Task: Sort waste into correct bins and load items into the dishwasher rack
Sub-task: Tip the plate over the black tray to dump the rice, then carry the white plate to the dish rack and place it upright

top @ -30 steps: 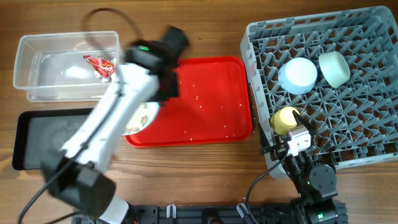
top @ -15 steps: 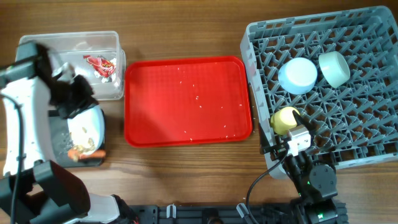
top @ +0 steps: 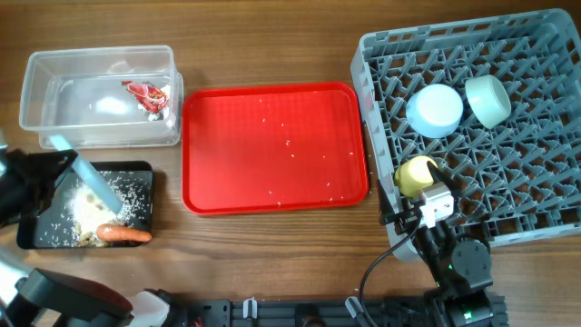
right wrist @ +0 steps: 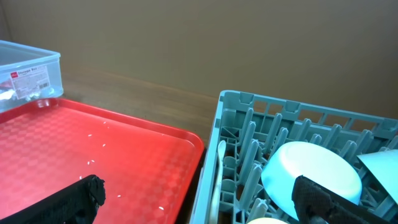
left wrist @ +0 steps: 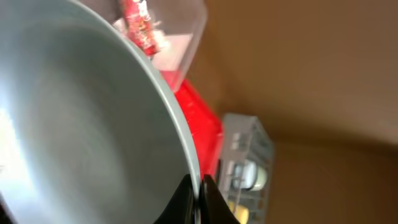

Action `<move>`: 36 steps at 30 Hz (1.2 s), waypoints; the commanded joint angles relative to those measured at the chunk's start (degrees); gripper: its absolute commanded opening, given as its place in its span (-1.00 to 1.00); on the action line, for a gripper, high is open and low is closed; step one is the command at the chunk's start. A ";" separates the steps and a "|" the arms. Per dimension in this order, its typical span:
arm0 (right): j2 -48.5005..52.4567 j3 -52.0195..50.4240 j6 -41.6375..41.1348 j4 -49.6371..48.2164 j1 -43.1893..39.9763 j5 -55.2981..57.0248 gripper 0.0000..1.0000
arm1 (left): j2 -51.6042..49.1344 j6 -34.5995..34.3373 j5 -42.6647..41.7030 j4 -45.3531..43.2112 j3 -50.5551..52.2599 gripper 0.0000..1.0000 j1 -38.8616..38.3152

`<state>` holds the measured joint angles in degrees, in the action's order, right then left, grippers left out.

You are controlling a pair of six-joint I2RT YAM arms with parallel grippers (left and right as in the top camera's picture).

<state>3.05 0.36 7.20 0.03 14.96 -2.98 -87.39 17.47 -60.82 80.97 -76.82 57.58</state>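
**Wooden table [top: 272, 259]: plate on edge over the black tray**

Tipped almost onto its edge, the plate [top: 83, 174] shows from overhead as a thin pale blue streak above the black tray [top: 41, 234] at the lower left of the frame. The left gripper [left wrist: 198, 200] pinches the plate's rim, with a dark finger on either side of it. In the left wrist view the plate's pale face fills most of the picture.

Under the plate the black tray holds a heap of beige crumbs [top: 80, 216]. The carrot [top: 123, 234] lies along the tray's lower edge.

Just above the tray, in the upper left, sits the clear tub [top: 36, 64]. The red wrapper [top: 145, 94] and the white tissue [top: 113, 107] are inside it.

The red serving tray [top: 227, 182] lies in the middle of the frame, right beside the tub, and is flecked with pale specks [top: 289, 142].

At the right stands the grey rack [top: 536, 173]. It carries the blue bowl [top: 436, 110] and the green bowl [top: 487, 99] side by side, with the yellow cup [top: 416, 174] lower down near its left wall.

The right gripper [right wrist: 196, 186] hangs at the rack's lower left corner, just below the cup. Its fingers are spread wide and grip nothing.
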 commanded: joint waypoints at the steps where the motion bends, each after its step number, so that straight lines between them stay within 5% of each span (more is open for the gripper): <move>1: 0.02 -0.04 0.31 -0.13 -0.07 -0.72 0.99 | 0.83 14.23 -14.14 4.66 3.61 -0.92 5.92; 6: 0.02 -0.04 0.31 -0.13 -0.07 -0.72 1.00 | 0.83 24.81 -19.54 11.34 7.96 -0.92 15.58; 10: 0.02 -0.04 0.31 -0.13 -0.07 -0.72 1.00 | 0.83 25.90 -19.23 13.18 8.09 -0.92 12.79; 15: 0.02 -0.04 0.28 -0.13 -0.07 -0.72 1.00 | 1.05 25.81 -16.85 12.90 4.70 -0.92 -9.53; 18: 0.02 -0.04 0.31 -0.13 -0.07 -0.72 0.99 | 1.03 23.63 -27.98 6.36 2.16 -0.92 -27.82; 22: 0.02 -0.04 0.31 -0.13 -0.07 -0.72 1.00 | -0.68 5.57 -29.46 -18.05 1.79 -0.92 -43.43; 25: 0.02 -0.04 0.31 -0.13 -0.07 -0.72 1.00 | -4.07 -21.77 -25.51 -51.82 1.79 -0.92 -58.34; 28: 0.02 -0.04 0.31 -0.13 -0.07 -0.72 1.00 | -5.22 -40.74 -8.13 -73.07 1.79 -0.92 -66.69; 31: 0.02 -0.04 0.31 -0.13 -0.07 -0.72 1.00 | -5.51 -62.86 19.43 -90.88 1.79 -0.92 -75.06; 36: 0.02 -0.04 0.31 -0.13 -0.07 -0.72 1.00 | -10.62 -92.11 41.09 -102.71 1.79 -0.92 -85.64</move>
<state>3.42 0.36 7.20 0.03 14.96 -3.01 -93.65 -47.99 -39.81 -19.59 -74.32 -22.72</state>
